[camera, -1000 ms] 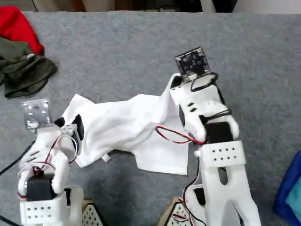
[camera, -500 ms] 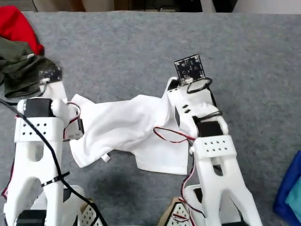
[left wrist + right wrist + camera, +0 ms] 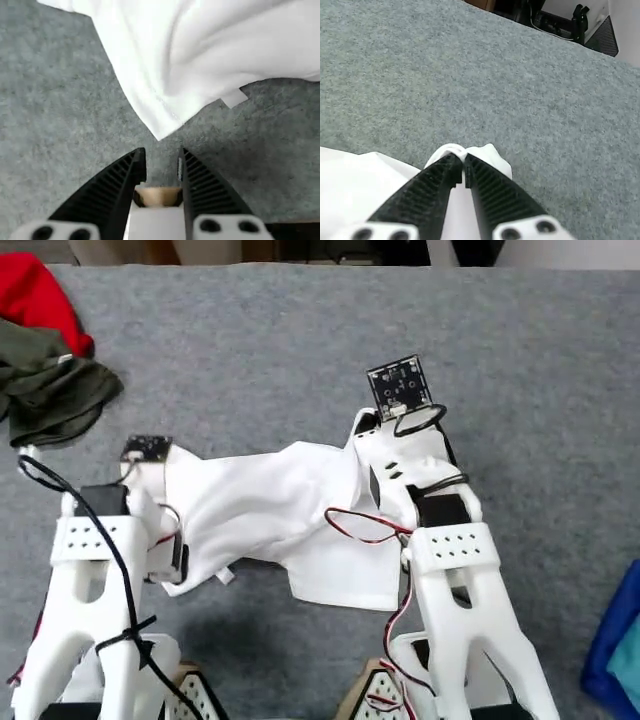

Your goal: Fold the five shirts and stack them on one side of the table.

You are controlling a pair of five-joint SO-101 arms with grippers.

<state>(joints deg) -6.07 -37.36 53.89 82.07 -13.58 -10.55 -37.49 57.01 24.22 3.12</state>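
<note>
Nearby: olive garment (image 3: 52,392), red garment (image 3: 35,295), blue cloth (image 3: 615,640).
White shirt (image 3: 265,502): crumpled.
Left gripper (image 3: 161,161): released.
Right gripper (image 3: 463,160): clenched on shirt's edge.

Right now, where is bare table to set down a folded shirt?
Free: the far table beyond the white shirt, right of the green shirt and red shirt; between the right arm and the blue cloth. Crowded: the near middle, with both arms.

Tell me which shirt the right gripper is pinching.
The white shirt: the right gripper is shut on its edge; the red shirt and dark green shirt lie bunched in a corner.
</note>
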